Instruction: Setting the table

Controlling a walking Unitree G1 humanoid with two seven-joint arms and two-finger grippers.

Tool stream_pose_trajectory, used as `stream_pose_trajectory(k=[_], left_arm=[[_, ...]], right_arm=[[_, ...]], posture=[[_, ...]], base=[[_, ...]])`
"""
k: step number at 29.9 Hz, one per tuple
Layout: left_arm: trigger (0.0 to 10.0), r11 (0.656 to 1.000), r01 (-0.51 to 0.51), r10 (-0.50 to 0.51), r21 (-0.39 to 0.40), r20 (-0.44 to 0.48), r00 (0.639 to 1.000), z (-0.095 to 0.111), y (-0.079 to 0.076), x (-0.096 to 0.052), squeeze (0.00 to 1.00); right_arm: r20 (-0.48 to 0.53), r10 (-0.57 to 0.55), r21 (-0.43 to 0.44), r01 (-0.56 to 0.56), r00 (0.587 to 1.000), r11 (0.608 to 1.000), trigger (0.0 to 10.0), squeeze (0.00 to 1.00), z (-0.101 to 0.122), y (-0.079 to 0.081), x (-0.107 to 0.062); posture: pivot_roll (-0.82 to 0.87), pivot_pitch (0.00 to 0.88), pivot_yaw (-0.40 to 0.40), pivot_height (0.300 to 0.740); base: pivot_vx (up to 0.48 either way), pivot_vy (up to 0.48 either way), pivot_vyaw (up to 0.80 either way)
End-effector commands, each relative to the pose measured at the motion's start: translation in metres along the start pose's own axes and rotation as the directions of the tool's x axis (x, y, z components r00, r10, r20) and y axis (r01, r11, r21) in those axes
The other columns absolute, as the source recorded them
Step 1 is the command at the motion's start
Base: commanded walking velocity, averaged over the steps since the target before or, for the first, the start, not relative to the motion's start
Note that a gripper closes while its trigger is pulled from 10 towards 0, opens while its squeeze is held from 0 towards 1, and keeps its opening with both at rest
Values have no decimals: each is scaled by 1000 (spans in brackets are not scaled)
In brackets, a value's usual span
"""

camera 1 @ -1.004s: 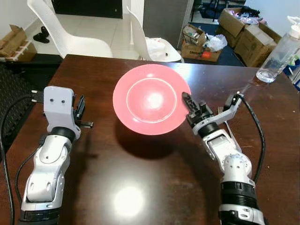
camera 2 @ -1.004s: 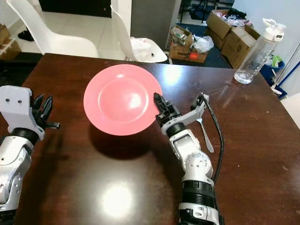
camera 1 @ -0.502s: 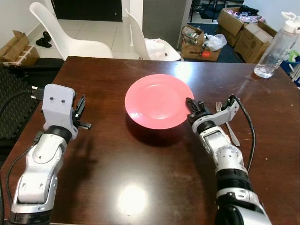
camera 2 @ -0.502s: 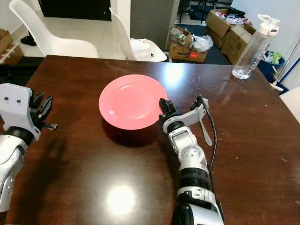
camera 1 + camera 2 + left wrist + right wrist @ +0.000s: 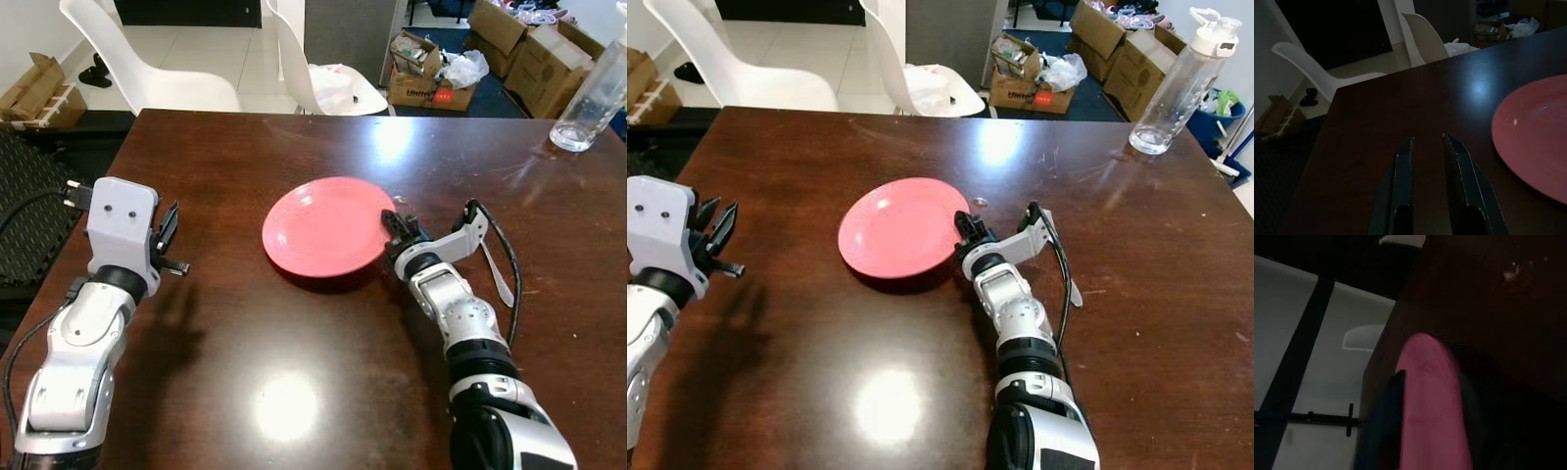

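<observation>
A round pink plate lies low and nearly flat at the middle of the dark wooden table. My right gripper is shut on the plate's right rim; in the right wrist view the plate runs edge-on between the dark fingers. A fork lies on the table just right of that arm. My left gripper hovers over the table's left side, well apart from the plate, open and holding nothing; the left wrist view has its fingers pointing past the plate's edge.
A clear water bottle stands at the table's far right corner. Two white chairs stand beyond the far edge, with cardboard boxes on the floor behind. A cable loops beside my right wrist.
The plate has come down from a raised, tilted pose to nearly flat at the table, still gripped by my right gripper. The camera has shifted. My left arm has stayed put.
</observation>
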State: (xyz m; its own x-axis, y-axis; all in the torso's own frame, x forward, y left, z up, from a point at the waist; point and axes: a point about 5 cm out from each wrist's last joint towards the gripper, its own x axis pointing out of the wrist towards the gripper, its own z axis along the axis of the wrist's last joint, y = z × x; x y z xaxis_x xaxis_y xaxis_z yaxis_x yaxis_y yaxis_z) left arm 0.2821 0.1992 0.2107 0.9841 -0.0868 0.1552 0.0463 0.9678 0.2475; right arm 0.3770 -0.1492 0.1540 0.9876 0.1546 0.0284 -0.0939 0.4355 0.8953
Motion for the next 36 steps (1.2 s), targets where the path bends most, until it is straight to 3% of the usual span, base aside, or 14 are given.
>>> stream_pose_trajectory(k=[1,3,4,5,6,12,15,16,18,20,21,23,30,36], left_arm=[[10000,1000,5,-5,4,-20,1000,-3,-1,-3,0],[10000,1000,5,-5,0,-20,1000,-3,-2,-2,0],[10000,1000,4,-4,-2,-20,1000,-3,-2,-2,0],[10000,1000,4,-4,-3,-20,1000,-3,-3,-2,0],[10000,1000,3,-3,-6,-20,1000,-3,-3,-2,0],[10000,1000,3,-3,-15,-23,1000,-5,-6,-2,0],[10000,1000,3,-3,-26,-28,1000,-8,-8,-1,0],[10000,1000,3,-4,-31,-32,999,-10,-10,0,0],[10000,999,3,-4,-32,-36,999,-11,-12,1,0],[10000,998,17,-19,-53,-49,999,-13,-18,2,0],[10000,998,17,-19,-53,-49,999,-13,-18,2,0],[10000,996,33,-38,-78,-67,997,-16,-25,1,0],[10000,991,50,-64,-120,-116,991,-27,-30,-14,0],[10000,990,73,-91,-124,-153,984,-34,-29,-32,0]], right_arm=[[38,-41,-6,41,998,999,10000,1000,6,-2,-5],[71,-76,-11,77,995,997,10000,1000,12,2,-11],[85,-90,-8,91,992,996,10000,463,14,5,-16],[92,-96,-7,98,991,995,10000,463,16,8,-20],[97,-115,3,115,989,993,10000,0,17,9,-27],[110,-216,26,215,970,976,10000,0,18,9,-58],[162,-144,-169,171,976,971,10000,0,21,22,-73],[164,-32,-353,89,986,931,10000,0,20,34,-75],[153,34,-474,43,988,880,10000,0,17,42,-76],[71,142,-688,-54,987,724,10000,0,2,55,-75],[71,142,-688,-54,987,724,10000,0,2,55,-75],[-27,198,-816,-136,980,562,10000,0,-17,61,-78],[-88,186,-869,-167,979,467,10000,0,-42,47,-94],[-46,172,-869,-124,984,480,10000,0,-40,40,-98]], posture=[[131,125,83,740],[125,125,77,740],[120,126,72,740],[120,126,72,740],[114,126,70,740],[93,130,61,740],[71,127,60,740],[66,124,60,740],[66,124,60,740],[56,116,60,740],[56,116,60,740],[47,101,68,740],[39,86,58,740],[36,77,61,740]], base=[[0,0,0],[0,0,0],[0,0,0],[0,0,0],[0,0,0],[0,0,0],[0,0,0],[0,0,0],[0,0,0],[0,0,0],[0,0,0],[0,0,0],[0,0,0],[0,0,0]])
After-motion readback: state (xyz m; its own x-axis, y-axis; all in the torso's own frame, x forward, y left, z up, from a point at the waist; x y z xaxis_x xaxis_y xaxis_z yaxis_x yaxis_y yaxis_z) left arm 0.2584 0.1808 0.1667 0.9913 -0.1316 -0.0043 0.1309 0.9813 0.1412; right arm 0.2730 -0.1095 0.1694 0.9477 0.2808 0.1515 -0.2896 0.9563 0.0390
